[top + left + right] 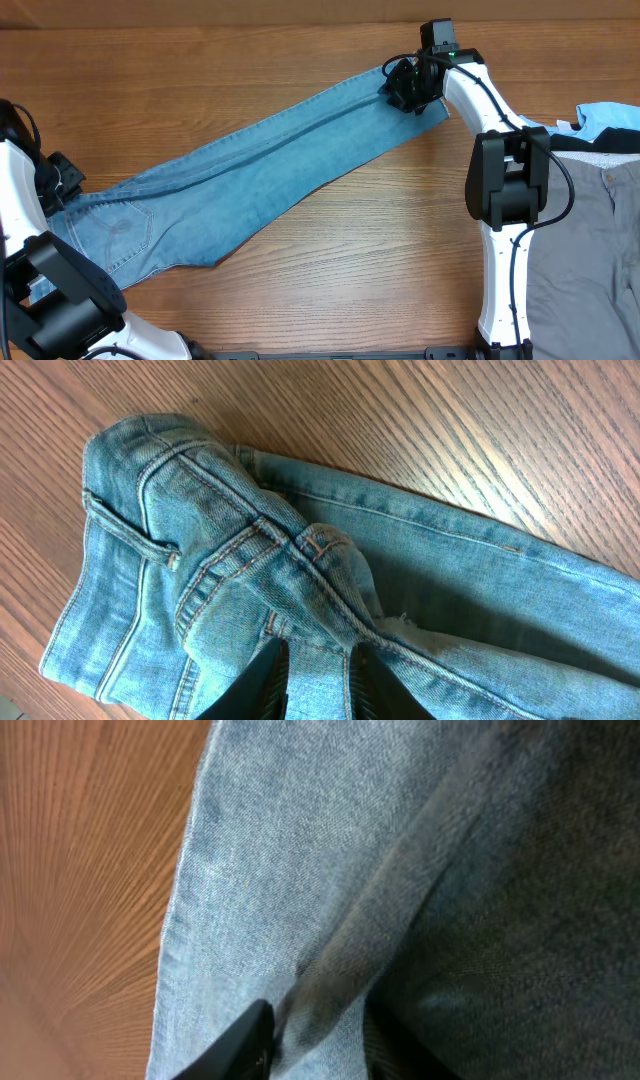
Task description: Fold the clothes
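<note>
The light-blue jeans [250,165] lie stretched diagonally across the table, waist at the lower left, legs laid together toward the upper right. My left gripper [62,185] is at the waist end, and in the left wrist view its fingers [318,682] are part open above the jeans, holding nothing. My right gripper [408,88] is at the hem end, and in the right wrist view its fingers [320,1040] are closing around a fold of the leg denim [300,870].
A pile of other garments lies at the right edge: grey trousers [590,250], a sky-blue piece [605,115] and a black strip [610,142]. The wooden table [350,260] extends in front of the jeans. The right arm's base [505,180] stands beside the pile.
</note>
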